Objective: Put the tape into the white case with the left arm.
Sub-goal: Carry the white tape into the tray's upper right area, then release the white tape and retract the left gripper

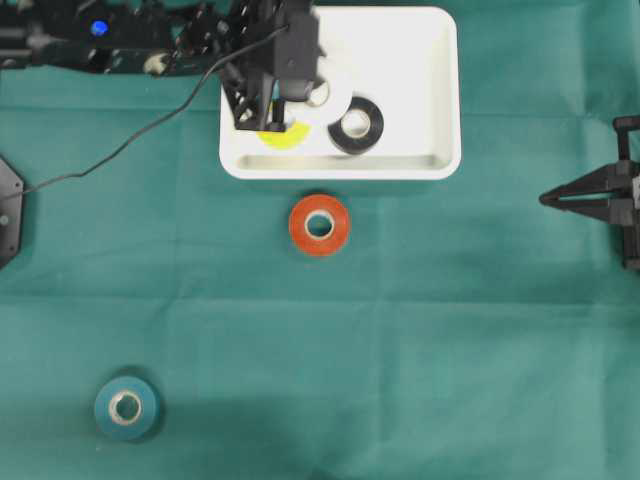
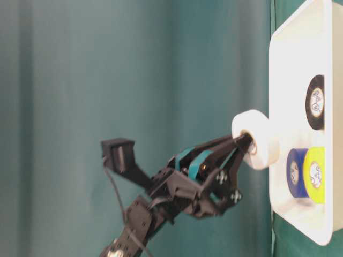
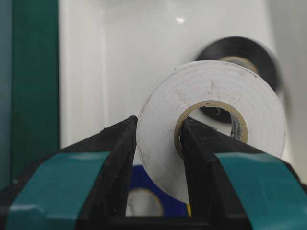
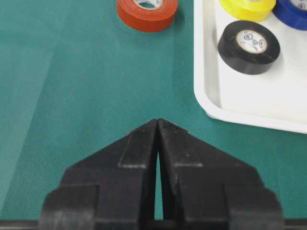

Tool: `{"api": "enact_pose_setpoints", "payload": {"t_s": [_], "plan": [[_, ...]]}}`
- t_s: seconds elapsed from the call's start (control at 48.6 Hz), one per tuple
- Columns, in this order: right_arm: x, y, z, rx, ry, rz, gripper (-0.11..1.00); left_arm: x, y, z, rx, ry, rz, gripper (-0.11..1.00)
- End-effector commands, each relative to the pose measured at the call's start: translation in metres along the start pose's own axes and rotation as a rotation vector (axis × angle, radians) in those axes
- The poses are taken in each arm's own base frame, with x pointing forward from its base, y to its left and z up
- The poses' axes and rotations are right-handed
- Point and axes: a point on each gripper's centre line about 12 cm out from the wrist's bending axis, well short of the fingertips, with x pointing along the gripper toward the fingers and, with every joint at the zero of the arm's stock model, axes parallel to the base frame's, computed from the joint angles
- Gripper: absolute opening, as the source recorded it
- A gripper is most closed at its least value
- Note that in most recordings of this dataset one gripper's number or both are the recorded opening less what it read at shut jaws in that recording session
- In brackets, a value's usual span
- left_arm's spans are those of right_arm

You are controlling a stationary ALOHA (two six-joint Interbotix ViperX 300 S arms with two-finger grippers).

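The white case (image 1: 340, 165) lies at the back middle of the green cloth. My left gripper (image 1: 308, 98), with teal strips, is shut on a white tape roll (image 1: 330, 100) and holds it well above the case floor. In the left wrist view one finger (image 3: 120, 143) presses the outside of the white tape (image 3: 216, 86) and the other (image 3: 201, 143) sits inside its core. The table-level view shows the gripper (image 2: 247, 144) and the roll (image 2: 262, 140) over the case (image 2: 278, 80). My right gripper (image 1: 548, 199) is shut and empty at the right edge.
In the case lie a black tape (image 1: 356, 126), a yellow tape (image 1: 285, 138) and a blue tape (image 2: 296, 172). A red tape (image 1: 320, 225) lies on the cloth just in front of the case. A teal tape (image 1: 126, 408) lies at the front left.
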Motion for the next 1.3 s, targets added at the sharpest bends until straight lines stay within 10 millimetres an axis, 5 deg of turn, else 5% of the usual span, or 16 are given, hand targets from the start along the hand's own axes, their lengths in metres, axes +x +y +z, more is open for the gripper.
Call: {"api": "enact_pose_setpoints", "payload": {"t_s": [0.0, 0.247, 0.885, 1.111, 1.275], "plan": [[0.0, 0.0, 0.005, 0.002, -0.015, -0.001, -0.09, 0.0, 0.02, 0.017, -0.009, -0.05, 0.048, 0.26], [0.0, 0.0, 0.005, 0.002, -0.017, -0.001, -0.09, 0.019, 0.033, 0.016, -0.024, -0.04, 0.065, 0.26], [0.0, 0.0, 0.005, 0.001, -0.017, -0.001, -0.09, 0.022, 0.031, 0.009, -0.041, -0.024, 0.058, 0.27], [0.0, 0.0, 0.005, 0.002, -0.017, -0.001, -0.09, 0.022, 0.025, 0.0, -0.043, -0.004, 0.046, 0.86], [0.0, 0.0, 0.005, 0.001, -0.017, -0.001, -0.09, 0.013, 0.022, -0.005, -0.048, 0.001, 0.043, 0.83]]}}
